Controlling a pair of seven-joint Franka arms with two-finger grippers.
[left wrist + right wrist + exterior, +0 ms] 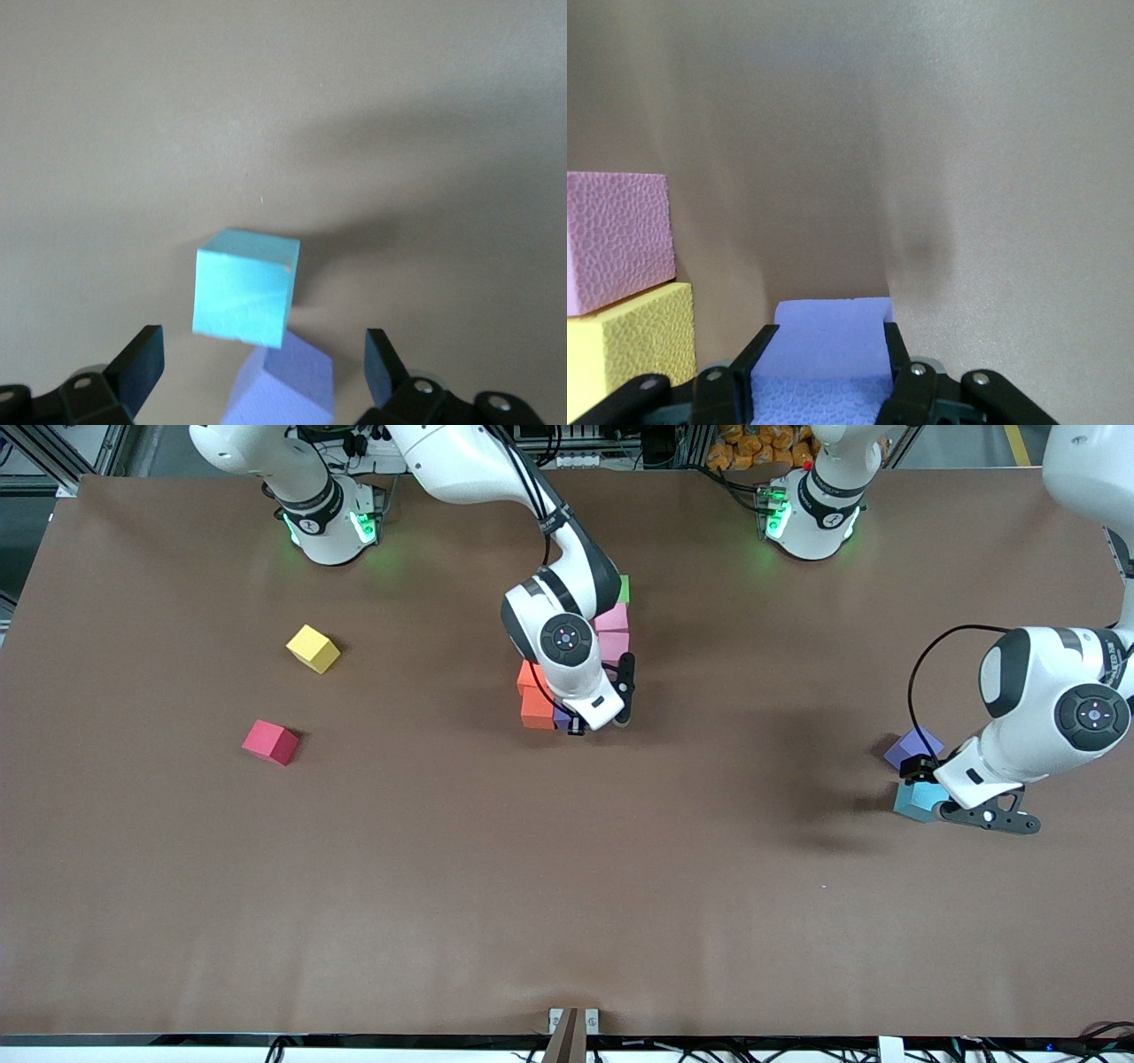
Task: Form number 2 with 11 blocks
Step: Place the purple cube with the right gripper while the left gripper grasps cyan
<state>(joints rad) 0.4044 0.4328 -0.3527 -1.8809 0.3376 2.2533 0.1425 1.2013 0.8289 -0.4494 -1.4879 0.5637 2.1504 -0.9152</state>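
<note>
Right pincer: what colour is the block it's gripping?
Purple. The right pincer is shut on the purple block; the right wrist view shows it best.

My work surface is a wide table covered in matte brown sheet (443, 886). Toward my right arm's end lie a yellow foam cube (313, 648) and, nearer the front camera, a red foam cube (271, 741). Mid-table sits a touching cluster of coloured foam cubes (535, 707). At my left arm's end, a purple foam cube (912, 747) and a light-blue foam cube (918, 798) rest close together.
</note>
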